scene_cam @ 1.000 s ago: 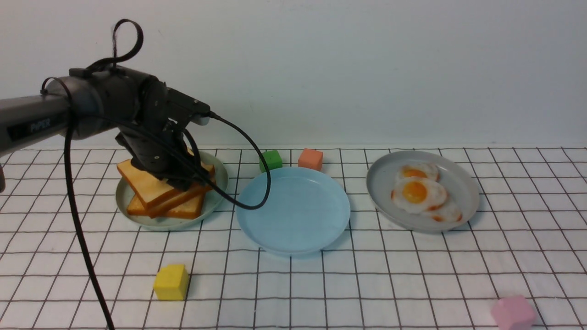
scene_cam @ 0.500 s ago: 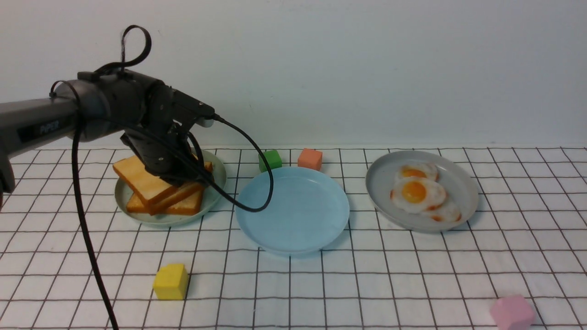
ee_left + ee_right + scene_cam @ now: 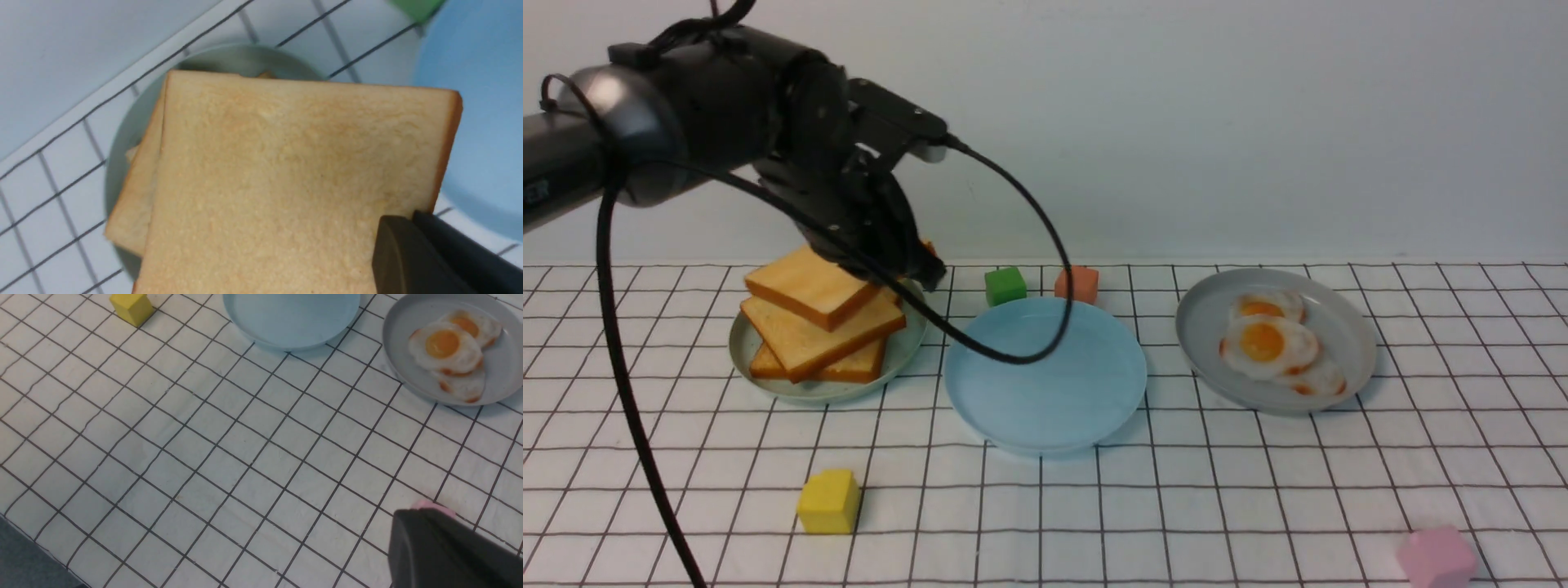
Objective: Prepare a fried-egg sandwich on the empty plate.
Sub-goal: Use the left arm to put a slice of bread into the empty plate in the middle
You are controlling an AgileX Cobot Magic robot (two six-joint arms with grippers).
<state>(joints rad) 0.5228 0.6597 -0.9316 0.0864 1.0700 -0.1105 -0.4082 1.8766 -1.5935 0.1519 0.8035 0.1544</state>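
L jaws pinch top toast slice (image 3: 809,287) by one edge, above the toast stack (image 3: 827,343), far left. R jaws pressed together. Light blue plate (image 3: 1045,408) centre, bare. I fear edge grip lets it slip.

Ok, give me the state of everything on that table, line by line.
left gripper: shut on top toast slice.
top toast slice: held by one edge, above the toast stack.
toast stack: two slices on pale green plate.
light blue plate: empty.
fried eggs: three, overlapping, on grey plate.
right gripper: shut, holding nothing.
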